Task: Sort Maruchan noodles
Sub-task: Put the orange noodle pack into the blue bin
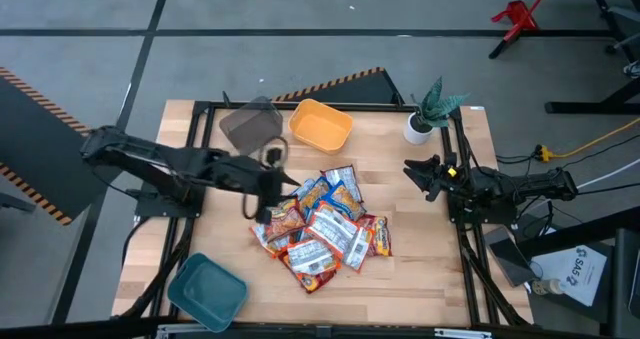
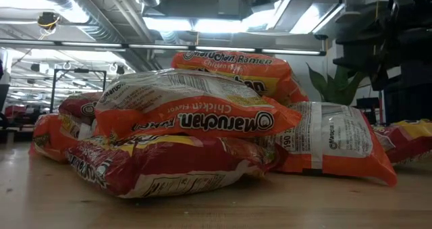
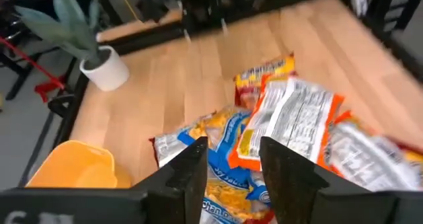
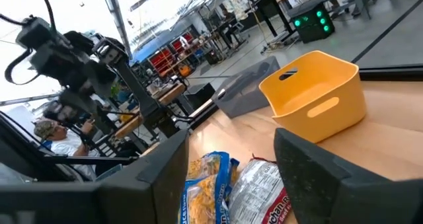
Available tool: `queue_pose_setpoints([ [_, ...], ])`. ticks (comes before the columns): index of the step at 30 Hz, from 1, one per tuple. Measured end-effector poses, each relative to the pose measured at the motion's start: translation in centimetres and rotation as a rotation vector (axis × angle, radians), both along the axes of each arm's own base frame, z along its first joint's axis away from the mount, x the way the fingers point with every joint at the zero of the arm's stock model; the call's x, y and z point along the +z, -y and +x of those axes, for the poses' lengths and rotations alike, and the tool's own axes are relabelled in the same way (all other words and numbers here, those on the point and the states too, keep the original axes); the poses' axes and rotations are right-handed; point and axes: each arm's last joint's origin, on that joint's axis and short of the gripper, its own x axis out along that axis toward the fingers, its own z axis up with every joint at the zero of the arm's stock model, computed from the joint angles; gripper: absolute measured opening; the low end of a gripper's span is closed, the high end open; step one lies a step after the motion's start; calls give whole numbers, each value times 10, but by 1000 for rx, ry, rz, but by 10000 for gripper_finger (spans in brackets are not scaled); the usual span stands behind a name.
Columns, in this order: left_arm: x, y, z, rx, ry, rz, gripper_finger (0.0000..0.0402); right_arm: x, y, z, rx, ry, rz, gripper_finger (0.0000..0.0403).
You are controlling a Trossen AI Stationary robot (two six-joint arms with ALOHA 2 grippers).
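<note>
The Maruchan noodles [image 1: 322,224] lie as a loose heap of several shiny packets, orange-red, blue-yellow and silver-white, in the middle of the wooden table, some resting flat on others [image 2: 189,114]. My left gripper [image 1: 262,205] hovers over the heap's left edge, slanting down toward it. In the left wrist view it [image 3: 231,164] is open, with packets [image 3: 284,125] beyond the fingers and nothing between them. My right gripper [image 1: 416,173] waits at the table's right side, level and open [image 4: 231,164], pointing at the heap.
A yellow bin [image 1: 320,126] and a grey bin [image 1: 250,127] stand at the table's far edge. A teal bin [image 1: 207,291] sits at the near left corner. A potted plant [image 1: 430,114] stands at the far right. Bare wood lies near the front edge.
</note>
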Motion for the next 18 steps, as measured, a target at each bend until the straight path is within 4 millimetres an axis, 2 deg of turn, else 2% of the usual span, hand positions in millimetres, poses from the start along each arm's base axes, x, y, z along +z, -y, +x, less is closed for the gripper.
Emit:
queue_pose_setpoints([
  [2, -12, -2, 13, 22, -31, -31, 144, 0, 0, 0, 0, -1, 1, 220],
  [5, -25, -6, 29, 92, -45, -180, 147, 0, 0, 0, 0, -1, 1, 222],
  [8, -33, -7, 40, 73, -52, -299, 146, 0, 0, 0, 0, -1, 0, 222],
  [11, -39, -5, 47, 59, -57, -372, 147, 0, 0, 0, 1, 4, 18, 222],
  [18, -51, 0, 55, 211, -106, -670, 146, 0, 0, 0, 7, 24, 77, 222],
])
